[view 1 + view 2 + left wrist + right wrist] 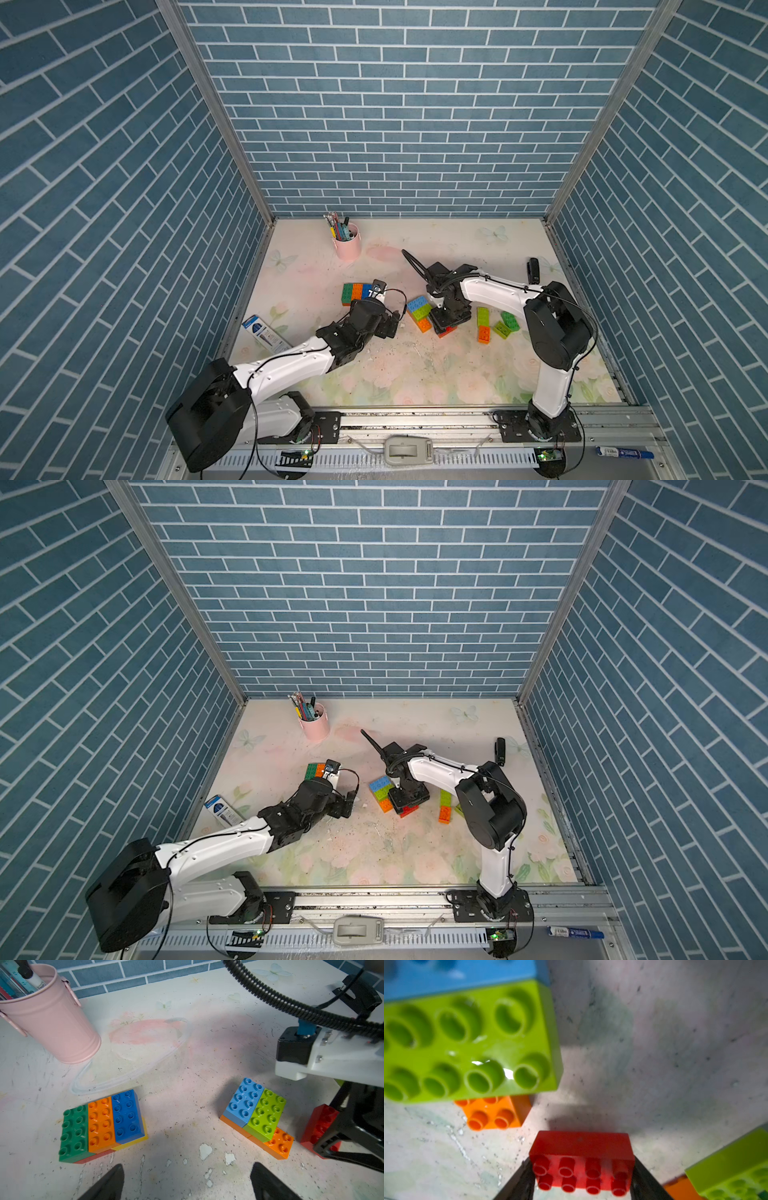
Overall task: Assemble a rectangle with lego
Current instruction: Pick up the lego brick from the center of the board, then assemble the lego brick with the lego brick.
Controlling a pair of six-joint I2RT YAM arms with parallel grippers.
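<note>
Right gripper [582,1169] around half-hidden red brick [446,331]

1. In both top views the right gripper [445,326] covers the red brick [449,331] — only a sliver shows.
2. Right wrist view: the light blue brick [456,974] is blurred and edge-cut, as is one lime brick [733,1167].
3. Left wrist view: the pink pen cup [52,1022] and the fingers [110,1182] of the left gripper [187,1165] run off the frame.

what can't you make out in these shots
red brick: in both top views, mostly hidden beneath the right gripper.
left gripper: left wrist view, only fingertips show, rest cut off.
light blue brick: right wrist view, blurred, cut by the edge.
box print: both top views, too small.
</note>
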